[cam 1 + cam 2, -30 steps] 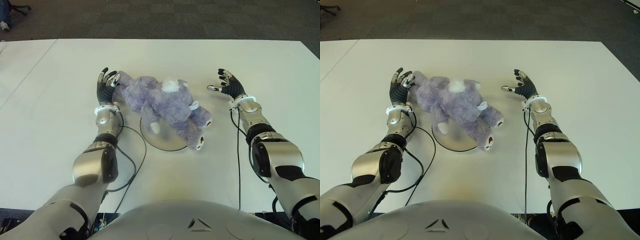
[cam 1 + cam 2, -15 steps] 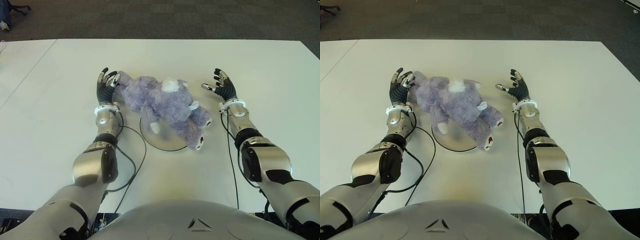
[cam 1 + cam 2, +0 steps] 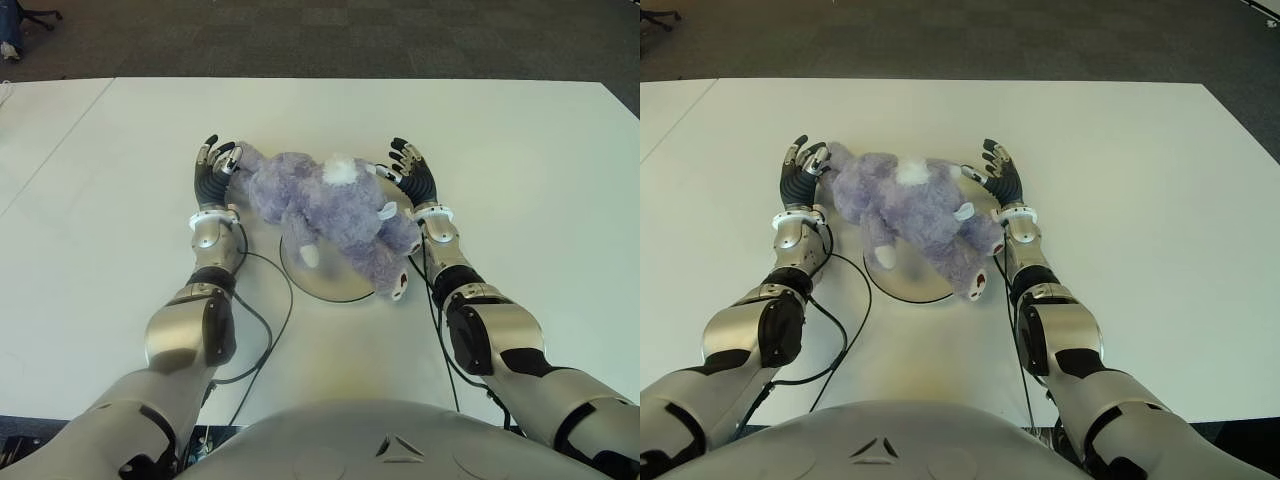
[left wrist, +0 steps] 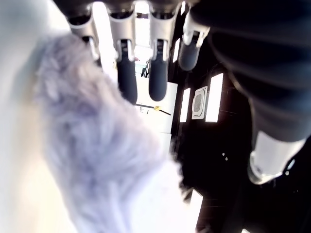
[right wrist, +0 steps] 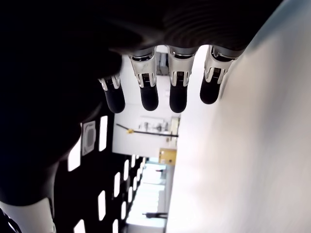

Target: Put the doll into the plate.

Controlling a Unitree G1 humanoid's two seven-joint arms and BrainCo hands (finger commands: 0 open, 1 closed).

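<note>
Doll [image 3: 330, 208] lies across plate [image 3: 310, 278], hands flanking.

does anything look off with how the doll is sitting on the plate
Yes. The purple doll sprawls diagonally across the plate, far bigger than it; one end spills onto the table by the left hand, a foot hangs past the rim. The right hand, fingers spread, flanks the other side.

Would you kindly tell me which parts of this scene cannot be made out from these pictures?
- Plate: in both eye views the doll covers most of it; only the near rim shows.
- Right hand: whether its palm touches the doll is hidden; its wrist view shows only straight fingertips.
- Left hand: its wrist view shows blurred fur beside the fingers; contact is unclear.
- Doll's face: turned away from the eye views.
</note>
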